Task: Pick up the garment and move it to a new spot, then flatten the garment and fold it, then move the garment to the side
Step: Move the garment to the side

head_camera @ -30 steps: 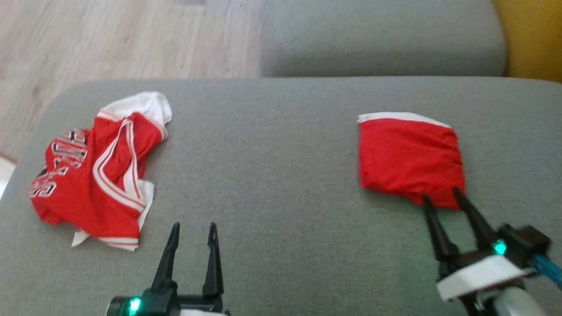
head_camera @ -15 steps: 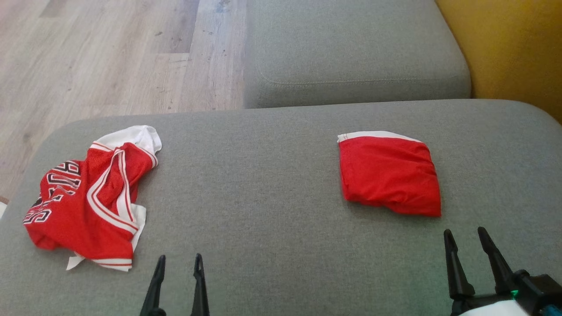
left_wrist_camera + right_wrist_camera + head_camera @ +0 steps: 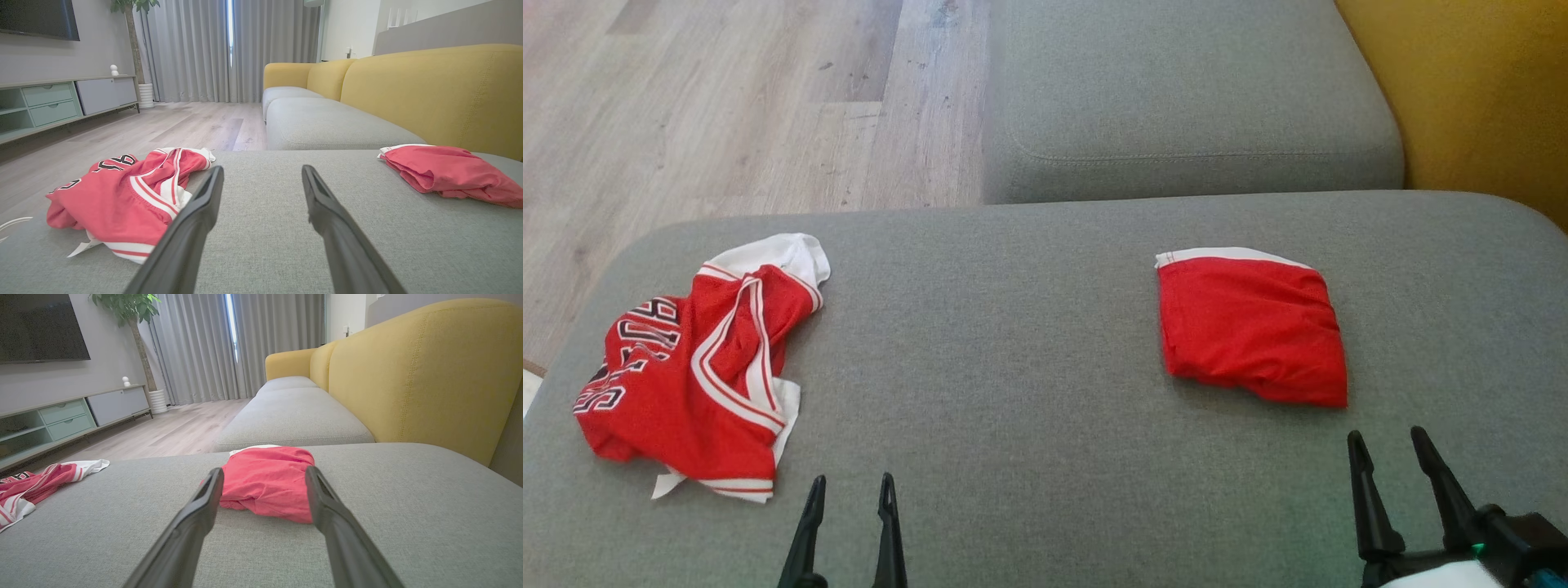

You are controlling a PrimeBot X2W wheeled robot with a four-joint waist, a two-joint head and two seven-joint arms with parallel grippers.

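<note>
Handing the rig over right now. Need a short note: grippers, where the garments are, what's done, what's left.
Left gripper: jaws open, empty, over the grey cushion, just right of the crumpled jersey.
Right gripper: jaws open, empty, just short of the folded red garment, not touching it.
Done: the folded red garment lies on the cushion's right side.
Left: the crumpled jersey lies bunched at the cushion's left end, not flattened or folded; likely the next one to handle.
</note>
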